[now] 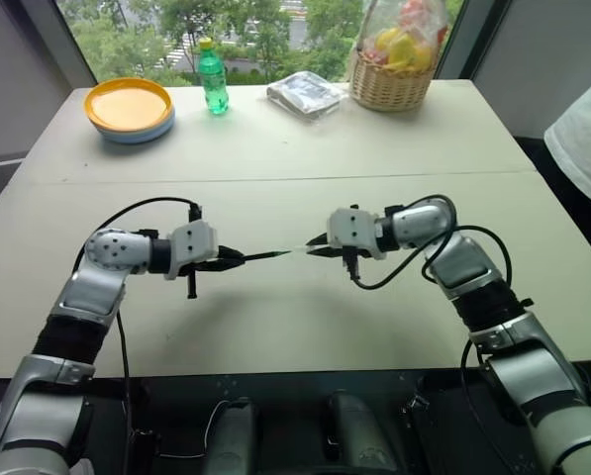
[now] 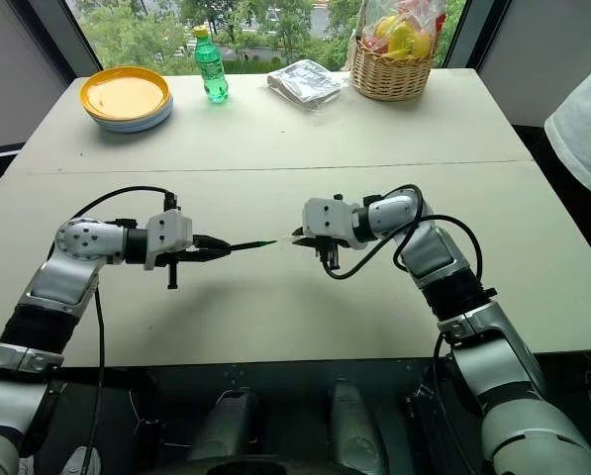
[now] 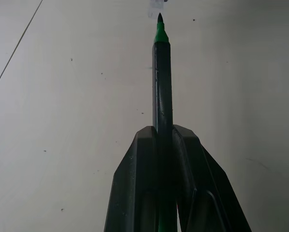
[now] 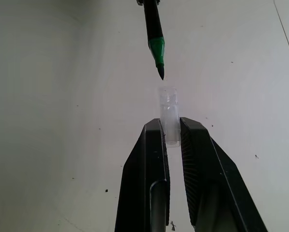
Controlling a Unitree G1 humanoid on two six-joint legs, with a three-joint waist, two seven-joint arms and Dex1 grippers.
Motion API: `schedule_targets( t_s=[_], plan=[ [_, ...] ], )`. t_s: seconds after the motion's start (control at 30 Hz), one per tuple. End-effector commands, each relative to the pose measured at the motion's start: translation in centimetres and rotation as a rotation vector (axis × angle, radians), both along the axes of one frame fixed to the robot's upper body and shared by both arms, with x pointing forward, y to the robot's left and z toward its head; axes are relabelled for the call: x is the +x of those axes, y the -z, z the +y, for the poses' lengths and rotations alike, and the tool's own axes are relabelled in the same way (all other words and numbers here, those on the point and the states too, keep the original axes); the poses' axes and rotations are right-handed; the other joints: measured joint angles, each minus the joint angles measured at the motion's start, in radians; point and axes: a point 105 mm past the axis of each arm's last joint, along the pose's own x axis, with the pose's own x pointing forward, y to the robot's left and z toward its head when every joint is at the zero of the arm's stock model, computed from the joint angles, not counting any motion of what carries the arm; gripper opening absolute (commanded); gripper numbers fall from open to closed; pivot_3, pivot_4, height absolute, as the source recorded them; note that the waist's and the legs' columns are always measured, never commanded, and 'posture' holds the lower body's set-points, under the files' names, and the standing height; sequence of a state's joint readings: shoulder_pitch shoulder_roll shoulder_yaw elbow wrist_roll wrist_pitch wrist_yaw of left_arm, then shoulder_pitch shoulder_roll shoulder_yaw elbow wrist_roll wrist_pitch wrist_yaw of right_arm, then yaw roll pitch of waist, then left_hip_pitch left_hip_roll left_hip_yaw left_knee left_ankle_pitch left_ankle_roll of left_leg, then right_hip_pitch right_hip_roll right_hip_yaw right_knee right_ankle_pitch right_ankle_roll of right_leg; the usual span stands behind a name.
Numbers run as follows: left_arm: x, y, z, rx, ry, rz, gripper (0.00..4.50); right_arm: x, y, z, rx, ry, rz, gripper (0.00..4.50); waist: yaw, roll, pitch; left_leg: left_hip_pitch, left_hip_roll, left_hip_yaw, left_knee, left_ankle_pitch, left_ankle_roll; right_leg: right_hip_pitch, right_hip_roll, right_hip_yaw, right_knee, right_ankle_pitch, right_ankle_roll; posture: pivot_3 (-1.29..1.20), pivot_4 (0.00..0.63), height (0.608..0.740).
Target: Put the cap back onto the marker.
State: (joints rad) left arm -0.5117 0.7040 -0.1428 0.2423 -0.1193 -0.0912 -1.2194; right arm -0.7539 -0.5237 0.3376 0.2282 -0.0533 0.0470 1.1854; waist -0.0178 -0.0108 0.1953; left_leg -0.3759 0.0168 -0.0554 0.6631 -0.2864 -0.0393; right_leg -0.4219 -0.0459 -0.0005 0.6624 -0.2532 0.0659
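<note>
Fingers, left [image 1: 232, 259]: clenched on the marker [image 1: 265, 256], which sticks out level toward the right arm, above the middle of the bench [image 1: 275, 327].
Marker: dark barrel gripped near its back end in the left wrist view; green collar and dark pointed tip lead, bare of the cap.
Gap: marker tip and cap mouth are just apart, roughly in line; in the right wrist view the tip sits a little off to one side of the mouth.
Cap [image 4: 170, 118]: clear, pale sleeve, open mouth facing the marker tip, rear end pinched.
Fingers, right [image 1: 315, 250]: clamped on the cap's closed end, pointing left toward the marker, also over the middle of the bench.
Plates [image 1: 130, 109]: orange one stacked on a blue one, far left corner of the bench.
Bottle [image 1: 212, 77]: green, upright, at the far edge just right of the plates.
Packet [image 1: 306, 93]: clear-wrapped, lying at the far edge, mid-bench.
Basket [image 1: 394, 59]: wicker, holding wrapped bright items, far edge, right of the packet.
Person [image 1: 584, 143]: a white sleeve beyond the bench's right edge.
</note>
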Motion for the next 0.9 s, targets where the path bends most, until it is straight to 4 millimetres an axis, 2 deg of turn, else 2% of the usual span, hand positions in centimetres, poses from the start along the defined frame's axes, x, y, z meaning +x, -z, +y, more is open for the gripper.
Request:
schedule_targets(
  t_s=[0.03, 0.9],
  plan=[
    [-0.20, -0.64, 0.01, 0.006, 0.011, -0.024, 0.00, -0.45, -1.20, 0.48, 0.026, -0.030, -0.030, 0.04, 0.000, 0.000, 0.000, 0.000, 0.000, 0.000, 0.000, 0.000, 0.000, 0.000, 0.000, 0.000, 0.000, 0.000, 0.000, 0.00, 0.150, 0.740],
    [-0.37, -0.60, -0.26, -0.002, 0.013, -0.018, 0.00, -1.10, -1.13, 1.20, 0.038, -0.050, -0.016, 0.04, 0.000, 0.000, 0.000, 0.000, 0.000, 0.000, 0.000, 0.000, 0.000, 0.000, 0.000, 0.000, 0.000, 0.000, 0.000, 0.00, 0.150, 0.740]
  ],
)
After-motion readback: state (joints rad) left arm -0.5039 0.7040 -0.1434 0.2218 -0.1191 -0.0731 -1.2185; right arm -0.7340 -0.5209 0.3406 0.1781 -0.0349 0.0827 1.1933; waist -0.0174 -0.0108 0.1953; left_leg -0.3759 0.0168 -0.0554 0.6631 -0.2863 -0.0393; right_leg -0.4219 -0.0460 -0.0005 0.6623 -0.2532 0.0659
